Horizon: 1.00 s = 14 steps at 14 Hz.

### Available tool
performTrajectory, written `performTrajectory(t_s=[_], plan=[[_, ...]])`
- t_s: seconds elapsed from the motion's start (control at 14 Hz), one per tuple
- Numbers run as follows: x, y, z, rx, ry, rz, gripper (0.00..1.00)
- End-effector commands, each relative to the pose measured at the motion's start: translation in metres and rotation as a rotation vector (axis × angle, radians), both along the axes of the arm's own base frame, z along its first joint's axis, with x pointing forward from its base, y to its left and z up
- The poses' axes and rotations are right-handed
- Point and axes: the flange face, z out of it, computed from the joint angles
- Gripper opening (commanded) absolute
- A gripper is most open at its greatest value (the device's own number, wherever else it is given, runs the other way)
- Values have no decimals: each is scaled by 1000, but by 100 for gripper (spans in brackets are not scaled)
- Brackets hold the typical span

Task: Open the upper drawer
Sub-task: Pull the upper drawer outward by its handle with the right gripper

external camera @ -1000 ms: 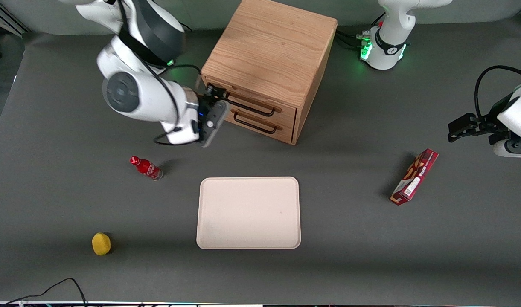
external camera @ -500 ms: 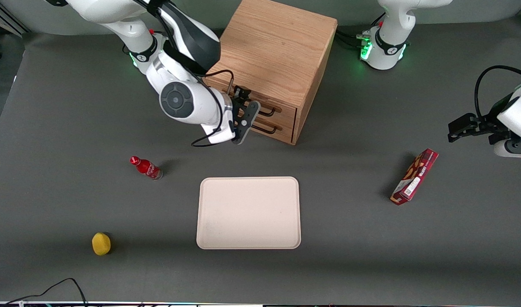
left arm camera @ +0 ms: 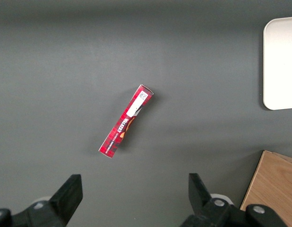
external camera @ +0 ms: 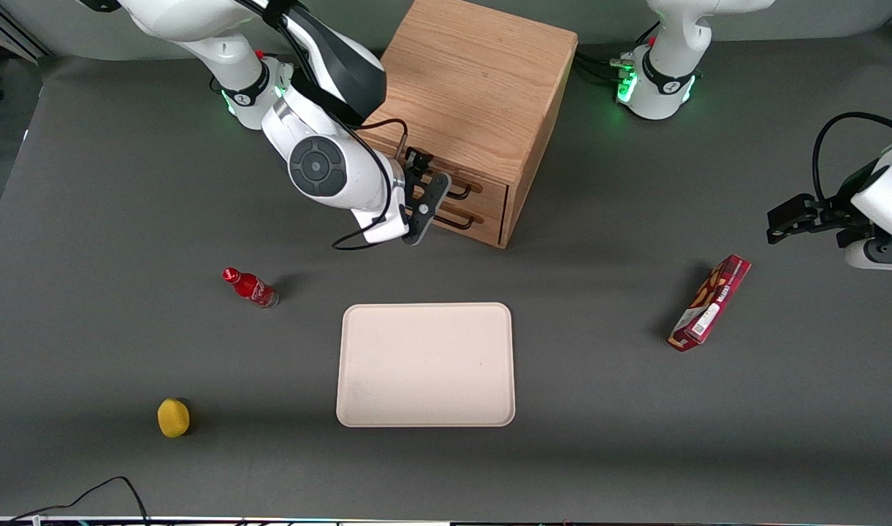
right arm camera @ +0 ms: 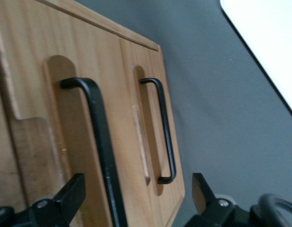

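Note:
The wooden cabinet [external camera: 469,88] stands at the back of the table with both drawers shut. The upper drawer [external camera: 489,194] is partly hidden by my arm; the end of its black bar handle [external camera: 460,194] shows. My right gripper [external camera: 432,191] is close in front of the drawer fronts and open. In the right wrist view the upper drawer's handle [right arm camera: 101,142] runs between the two spread black fingers [right arm camera: 68,196] of the gripper [right arm camera: 136,201], apart from both. The bottom drawer's handle [right arm camera: 166,137] lies beside it.
A cream tray [external camera: 425,364] lies nearer the front camera than the cabinet. A red bottle [external camera: 250,287] and a yellow ball [external camera: 173,417] lie toward the working arm's end. A red box [external camera: 710,302] lies toward the parked arm's end.
My arm swung from beside the cabinet's corner across to the drawer fronts. In the last half second the gripper shifted slightly farther along the handles.

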Motion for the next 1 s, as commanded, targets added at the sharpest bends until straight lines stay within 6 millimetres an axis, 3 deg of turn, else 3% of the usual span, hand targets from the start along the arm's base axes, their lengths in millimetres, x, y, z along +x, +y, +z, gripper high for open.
performTrajectory(t_s=[0.0,0.36,0.64,0.93], plan=[[9,3,-19,-31,-15,-17,100],[21,2,-23,-18,-30,-32,100],[54,-3,-19,3,-63,-58,100],[89,-28,-14,-1,-99,-98,100]])
